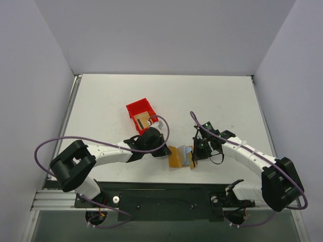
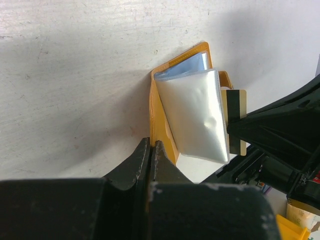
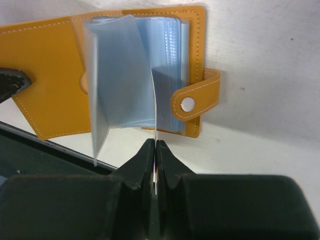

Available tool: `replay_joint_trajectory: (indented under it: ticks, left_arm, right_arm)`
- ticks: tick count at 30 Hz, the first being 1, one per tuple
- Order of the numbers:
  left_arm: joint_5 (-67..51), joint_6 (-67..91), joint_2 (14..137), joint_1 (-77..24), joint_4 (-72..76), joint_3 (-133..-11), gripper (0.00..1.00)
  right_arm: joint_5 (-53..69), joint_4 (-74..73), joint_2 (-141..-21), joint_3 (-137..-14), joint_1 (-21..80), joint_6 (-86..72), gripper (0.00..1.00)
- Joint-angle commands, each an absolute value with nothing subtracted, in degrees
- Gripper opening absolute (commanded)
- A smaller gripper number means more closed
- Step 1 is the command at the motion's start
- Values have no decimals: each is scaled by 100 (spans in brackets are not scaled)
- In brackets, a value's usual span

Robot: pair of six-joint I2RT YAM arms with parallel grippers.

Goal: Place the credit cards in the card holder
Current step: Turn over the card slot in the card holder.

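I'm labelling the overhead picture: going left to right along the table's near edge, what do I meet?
From the left: left gripper → card holder → right gripper. The red bin lies farther back, level with the left wrist, so it is left out.

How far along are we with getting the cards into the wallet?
Done: the wallet lies open, its cover pinched by the left gripper. In hand: the right gripper holds one card edge-on at the clear sleeves; it is not yet seated in a pocket. Left: finish that insertion, then what looks like another card in the red bin.
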State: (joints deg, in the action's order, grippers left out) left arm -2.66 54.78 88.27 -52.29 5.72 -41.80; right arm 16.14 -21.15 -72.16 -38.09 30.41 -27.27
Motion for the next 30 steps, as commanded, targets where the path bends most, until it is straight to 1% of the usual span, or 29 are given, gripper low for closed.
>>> replay_joint_trajectory:
  ticks: [1, 11, 15, 18, 21, 23, 26, 30]
  left_arm:
    - [-404, 5361, 8877, -5194, 791, -4175, 0]
    - [-782, 5107, 9351, -5133, 1011, -4245, 0]
    - [-669, 4913, 9413, -5071, 748, -4271, 0]
    - [-405, 4799, 9125, -4984, 396, -4263, 0]
    - [95, 4624, 8781, -4948, -199, -4298, 7]
    - [456, 4553, 8500, -4939, -586, -4394, 9]
    - [1044, 4561, 7894, -4957, -922, -4500, 9]
    - [1308, 4728, 7164, -5325, -177, -4175, 12]
  right_arm:
    - [1810, -1926, -7435, -3648, 3138, -2839, 0]
    - [2250, -1231, -7778, -3437, 3190, -2988, 0]
    - [2285, -1072, -7866, -3384, 3190, -3032, 0]
    - [2171, -1072, -7910, -3358, 3190, -3032, 0]
    - [2136, -1055, -7945, -3349, 3199, -3015, 0]
    - [2109, -1063, -7963, -3340, 3190, -3015, 0]
    - [2092, -1020, -7998, -3331, 3199, -3023, 0]
    - [2101, -993, -8024, -3331, 3191, -3041, 0]
